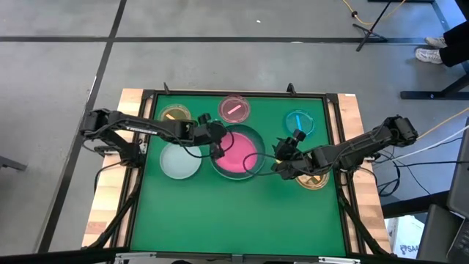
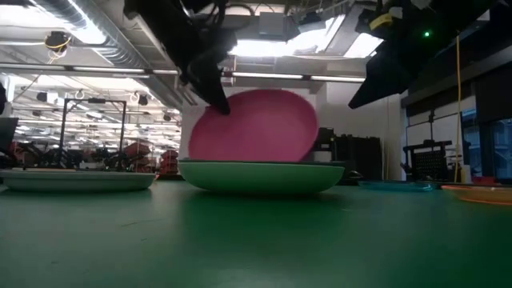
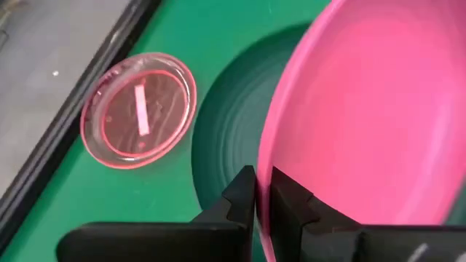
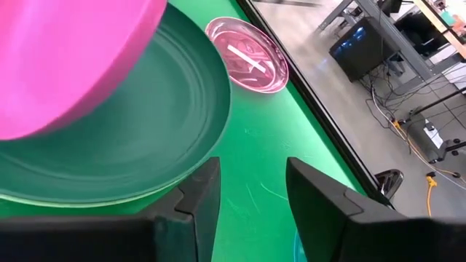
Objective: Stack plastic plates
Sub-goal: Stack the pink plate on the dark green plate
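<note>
Tabletop point(image 1: 242, 213), green mat, contents left to right. Amber small plate point(image 1: 174, 115), far left corner, flat, untouched. Pale plate point(image 1: 180, 161), medium, flat beside the left arm. Left hand point(image 1: 217, 149): pinched shut on the near rim of the pink plate point(image 1: 238, 155), one finger either side of the edge; the plate hangs tilted, its low edge resting in the dark green plate point(image 1: 258, 138), its high edge lifted on the left hand's side. Dark green plate: large, flat on the mat, centre. Small pink see-through plate point(image 1: 234, 108), behind the centre pair, flat. Right hand point(image 1: 284, 167): fingers part open, holding nothing, just beside the dark green plate's right rim. Cyan small plate point(image 1: 299, 122), far right, flat. Another amber plate point(image 1: 314, 180), under the right arm, partly hidden. Handling, by judgement: thin, light, stiff plastic, smooth and likely slippery; little risk of breakage. The raised rim is the only real hold, so a shallow pinch may slide or let the plate swing.
</note>
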`<action>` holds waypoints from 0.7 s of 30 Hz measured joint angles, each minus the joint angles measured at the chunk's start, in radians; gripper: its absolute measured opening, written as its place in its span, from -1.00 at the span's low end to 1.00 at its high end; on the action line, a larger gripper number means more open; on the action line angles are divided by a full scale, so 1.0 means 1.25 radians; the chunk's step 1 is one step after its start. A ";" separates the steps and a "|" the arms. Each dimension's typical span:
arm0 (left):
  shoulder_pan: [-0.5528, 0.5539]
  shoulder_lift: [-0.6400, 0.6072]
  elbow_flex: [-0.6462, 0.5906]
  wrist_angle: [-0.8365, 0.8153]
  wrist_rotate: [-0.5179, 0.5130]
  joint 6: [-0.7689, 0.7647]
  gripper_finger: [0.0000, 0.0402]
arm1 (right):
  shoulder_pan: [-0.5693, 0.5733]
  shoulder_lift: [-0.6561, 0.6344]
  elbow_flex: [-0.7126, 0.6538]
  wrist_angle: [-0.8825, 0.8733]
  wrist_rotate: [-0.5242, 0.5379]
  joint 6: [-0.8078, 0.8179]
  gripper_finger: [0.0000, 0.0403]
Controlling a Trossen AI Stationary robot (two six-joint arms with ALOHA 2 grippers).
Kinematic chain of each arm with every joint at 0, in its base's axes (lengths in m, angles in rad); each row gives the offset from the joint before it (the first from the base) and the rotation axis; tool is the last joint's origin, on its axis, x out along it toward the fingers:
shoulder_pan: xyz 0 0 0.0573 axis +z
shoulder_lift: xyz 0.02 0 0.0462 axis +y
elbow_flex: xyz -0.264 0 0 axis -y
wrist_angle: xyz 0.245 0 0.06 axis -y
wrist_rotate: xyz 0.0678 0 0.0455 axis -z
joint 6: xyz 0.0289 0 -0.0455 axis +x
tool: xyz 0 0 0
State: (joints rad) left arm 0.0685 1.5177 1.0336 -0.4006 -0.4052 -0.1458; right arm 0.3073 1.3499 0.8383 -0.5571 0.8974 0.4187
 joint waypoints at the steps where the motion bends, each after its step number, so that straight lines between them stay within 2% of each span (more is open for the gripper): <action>1: 0.003 0.009 0.000 0.002 0.006 0.001 -0.90 | 0.000 0.000 0.000 0.001 0.000 0.000 -0.27; 13: 0.024 0.048 0.001 0.016 0.010 0.030 -0.88 | 0.000 0.000 0.000 0.004 0.000 0.003 -0.27; 21: 0.024 0.049 0.001 0.015 0.006 0.065 -0.58 | 0.000 0.001 0.000 0.004 -0.001 0.003 -0.27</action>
State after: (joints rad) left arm 0.0982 1.5784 1.0348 -0.3813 -0.3981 -0.0639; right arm 0.3073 1.3506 0.8383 -0.5522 0.8967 0.4225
